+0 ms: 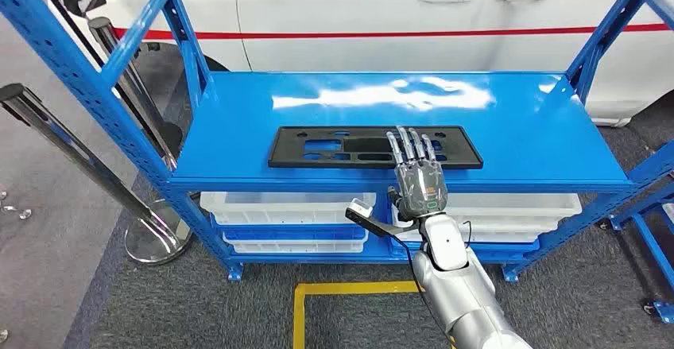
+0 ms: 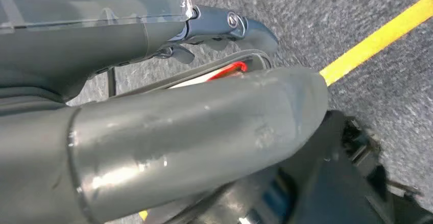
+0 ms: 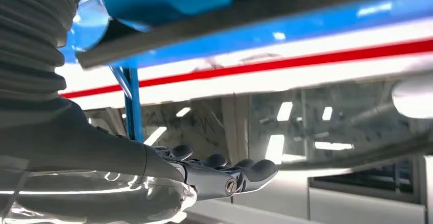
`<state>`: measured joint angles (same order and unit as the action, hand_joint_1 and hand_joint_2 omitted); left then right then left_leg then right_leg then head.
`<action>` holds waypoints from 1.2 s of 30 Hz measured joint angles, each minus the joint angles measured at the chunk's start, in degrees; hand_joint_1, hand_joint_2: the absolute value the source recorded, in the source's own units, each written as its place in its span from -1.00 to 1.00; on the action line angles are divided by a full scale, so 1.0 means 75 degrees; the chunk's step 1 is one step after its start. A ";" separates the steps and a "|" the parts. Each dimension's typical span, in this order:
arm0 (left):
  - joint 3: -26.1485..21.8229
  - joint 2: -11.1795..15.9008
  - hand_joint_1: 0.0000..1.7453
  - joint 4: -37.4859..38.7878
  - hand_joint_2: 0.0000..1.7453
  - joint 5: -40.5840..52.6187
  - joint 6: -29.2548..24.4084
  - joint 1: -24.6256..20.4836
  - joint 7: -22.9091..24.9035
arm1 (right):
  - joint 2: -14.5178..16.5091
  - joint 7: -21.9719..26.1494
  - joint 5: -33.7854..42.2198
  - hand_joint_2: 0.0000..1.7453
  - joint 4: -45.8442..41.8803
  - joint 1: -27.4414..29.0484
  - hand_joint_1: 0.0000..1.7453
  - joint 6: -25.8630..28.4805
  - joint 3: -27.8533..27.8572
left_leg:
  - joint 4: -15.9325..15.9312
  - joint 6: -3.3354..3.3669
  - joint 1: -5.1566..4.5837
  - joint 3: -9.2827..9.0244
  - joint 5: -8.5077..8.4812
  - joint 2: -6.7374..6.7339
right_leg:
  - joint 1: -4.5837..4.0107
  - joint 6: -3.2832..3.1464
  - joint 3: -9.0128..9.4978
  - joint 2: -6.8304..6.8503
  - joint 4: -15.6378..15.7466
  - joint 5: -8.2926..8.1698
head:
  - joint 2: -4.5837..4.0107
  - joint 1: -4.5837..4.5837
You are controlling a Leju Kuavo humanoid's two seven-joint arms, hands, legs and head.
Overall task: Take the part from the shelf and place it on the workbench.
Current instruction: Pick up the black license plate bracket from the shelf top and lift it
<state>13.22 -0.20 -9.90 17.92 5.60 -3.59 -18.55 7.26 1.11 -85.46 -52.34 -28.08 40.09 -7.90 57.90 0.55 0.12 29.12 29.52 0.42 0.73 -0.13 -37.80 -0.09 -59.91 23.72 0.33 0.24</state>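
nearest, head view: grey carpeted floor [image 1: 556, 301] with a yellow tape outline [image 1: 350, 289] marked on it, just in front of the rack. silver right arm [image 1: 461, 293] rises from the lower edge toward the shelf.

right hand [image 1: 415, 176], grey and dark-fingered, is stretched forward, palm down, fingers straight and slightly apart. fingertips lie over the far edge, right of the middle, of the flat black rectangular plastic part with cut-out slots [image 1: 334, 147]; whether they press on it or hover just above, cannot tell. nothing is gripped. right wrist view shows the same hand [image 3: 204, 175] with fingers extended side by side, holding nothing.

left hand [image 2: 168, 132] in the left wrist view: thick grey thumb and one dark finger extended above the floor and a yellow line; whether the rest of the fingers are open or curled, cannot tell.

the black part lies flat on the glossy blue metal shelf top [image 1: 517, 118], near its front edge, lengthwise along it, about mid-width.

below the shelf top: white translucent plastic bins [image 1: 286, 206] on lower levels, left and right.

left of the rack: chrome stanchion posts with a round base [image 1: 155, 242].

farthest: white car body with a red stripe [image 1: 381, 15] behind the rack.
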 joint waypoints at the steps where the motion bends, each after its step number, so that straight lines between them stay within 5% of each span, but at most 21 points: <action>1: 0.0000 0.0000 -1.00 0.0000 -1.00 0.0000 0.0000 0.0000 0.0000 | -0.0004 0.0000 -0.0001 1.00 -0.0001 -0.0004 -1.00 0.0000 0.0000 | 0.0014 -0.0011 0.0003 -0.0020 0.0002 0.0000 | 0.0000 -0.0027 0.0025 -0.0009 0.0002 0.0015 | 0.0000 0.0000; 4: 0.0001 -0.0002 -1.00 0.0000 -1.00 0.0002 0.0003 -0.0002 -0.0004 | -0.0009 0.0000 -0.0005 1.00 -0.0005 -0.0026 -1.00 0.0001 0.0001 | 0.0577 -0.0073 0.0033 0.0215 0.0025 -0.0009 | 0.0008 -0.0154 0.0214 -0.0021 0.0052 0.0112 | 0.0000 0.0002; 7: 0.0003 -0.0009 -1.00 0.0000 -1.00 0.0002 0.0004 0.0001 -0.0007 | -0.0009 -0.0007 -0.0009 1.00 -0.0004 -0.0036 -1.00 0.0000 -0.0001 | 0.1878 -0.0135 0.0055 0.1087 0.0433 -0.0013 | -0.0014 -0.0236 0.0432 -0.0016 0.0073 0.0270 | 0.0000 0.0003; 9: 0.0003 -0.0009 -1.00 0.0000 -1.00 0.0001 -0.0007 0.0016 -0.0004 | -0.0009 -0.0052 -0.0020 1.00 -0.0002 -0.0022 -1.00 0.0000 -0.0001 | 0.2104 -0.0131 0.0055 0.1474 0.0658 -0.0013 | -0.0039 -0.0247 0.0584 -0.0032 0.0072 0.0383 | 0.0000 0.0003; 10: 0.0003 -0.0009 -1.00 0.0000 -1.00 -0.0001 -0.0018 0.0021 -0.0002 | -0.0009 -0.0085 -0.0026 1.00 -0.0001 -0.0018 -1.00 0.0000 -0.0002 | 0.1883 -0.0107 0.0054 0.1509 0.0540 -0.0013 | -0.0051 -0.0247 0.0672 -0.0045 0.0072 0.0447 | 0.0000 0.0003; 14: 0.0003 -0.0006 -1.00 0.0000 -1.00 0.0001 -0.0061 0.0026 -0.0007 | -0.0011 -0.0173 -0.0028 1.00 0.0004 -0.0008 -1.00 0.0001 -0.0004 | 0.0310 0.0077 -0.0030 0.1231 -0.0821 -0.0004 | -0.0087 -0.0172 0.0909 -0.0085 0.0050 0.0689 | 0.0000 0.0001; 19: 0.0003 -0.0016 -1.00 -0.0001 -1.00 0.0025 -0.0139 -0.0017 -0.0031 | -0.0027 -0.0230 -0.0058 1.00 -0.0050 0.0007 -0.93 0.0005 -0.0007 | 0.0052 0.0210 -0.0019 0.1068 -0.0987 -0.0009 | -0.0083 0.0028 0.0861 -0.0085 -0.0127 0.0966 | 0.0000 -0.0001; 22: 0.0001 -0.0020 -1.00 -0.0003 -1.00 0.0039 -0.0211 -0.0073 -0.0078 | -0.0065 -0.0218 -0.0058 1.00 -0.0090 0.0018 -0.72 0.0006 -0.0007 | -0.0021 0.0288 -0.0018 0.0973 -0.0939 -0.0012 | -0.0054 0.0114 0.0168 -0.0061 -0.1341 0.1486 | 0.0000 -0.0003; 23: 0.0001 -0.0020 -1.00 -0.0003 -1.00 0.0038 -0.0235 -0.0090 -0.0097 | -0.0081 -0.0198 -0.0032 1.00 -0.0095 0.0040 -0.29 0.0006 -0.0007 | -0.0014 0.0302 -0.0019 0.0953 -0.0909 -0.0008 | -0.0040 0.0137 -0.0097 -0.0059 -0.1728 0.1557 | 0.0000 -0.0002; 24: 0.0000 -0.0021 -1.00 -0.0003 -1.00 0.0036 -0.0251 -0.0101 -0.0114 | -0.0094 -0.0173 -0.0003 1.00 -0.0108 0.0061 0.14 0.0006 -0.0007 | -0.0001 0.0302 -0.0017 0.0929 -0.0876 -0.0003 | -0.0023 0.0154 -0.0259 -0.0056 -0.1883 0.1480 | 0.0000 -0.0002; 26: 0.0000 -0.0027 -1.00 -0.0004 -1.00 0.0031 -0.0276 -0.0112 -0.0141 | -0.0114 -0.0126 0.0046 1.00 -0.0161 0.0073 1.00 0.0006 -0.0008 | 0.0051 0.0271 -0.0006 0.0868 -0.0794 0.0007 | 0.0011 0.0174 -0.0175 -0.0040 -0.1389 0.0942 | 0.0000 -0.0003; 29: 0.0000 -0.0032 -1.00 -0.0007 -1.00 0.0028 -0.0291 -0.0135 -0.0167 | -0.0120 -0.0090 0.0076 1.00 -0.0238 0.0054 1.00 0.0005 -0.0012 | 0.0165 0.0163 -0.0019 0.0833 -0.0666 0.0010 | 0.0014 0.0132 0.0282 -0.0023 -0.0195 0.0350 | 0.0000 -0.0001; 33: -0.0002 -0.0033 -1.00 -0.0020 -1.00 0.0017 -0.0334 -0.0162 -0.0209 | -0.0132 -0.0065 0.0091 1.00 -0.0305 0.0048 1.00 0.0006 -0.0023 | 0.0215 0.0019 -0.0018 0.0853 -0.0602 0.0011 | -0.0008 -0.0036 0.0357 -0.0030 -0.0011 0.0324 | 0.0000 0.0001; 36: -0.0004 -0.0037 -1.00 -0.0041 -1.00 0.0005 -0.0381 -0.0185 -0.0260 | -0.0134 -0.0011 0.0115 1.00 -0.0445 0.0029 1.00 0.0006 -0.0028 | 0.0997 -0.0082 0.0022 0.1180 -0.0127 -0.0003 | 0.0004 -0.0141 0.0409 -0.0015 0.0059 0.0293 | 0.0000 0.0002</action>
<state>13.20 -0.48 -10.21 17.96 2.74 -4.98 -20.50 6.25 1.03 -84.60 -55.68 -27.86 40.13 -8.11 65.38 -0.06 0.29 37.97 28.57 0.40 0.76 -1.19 -34.73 -0.20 -59.47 25.91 0.33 0.26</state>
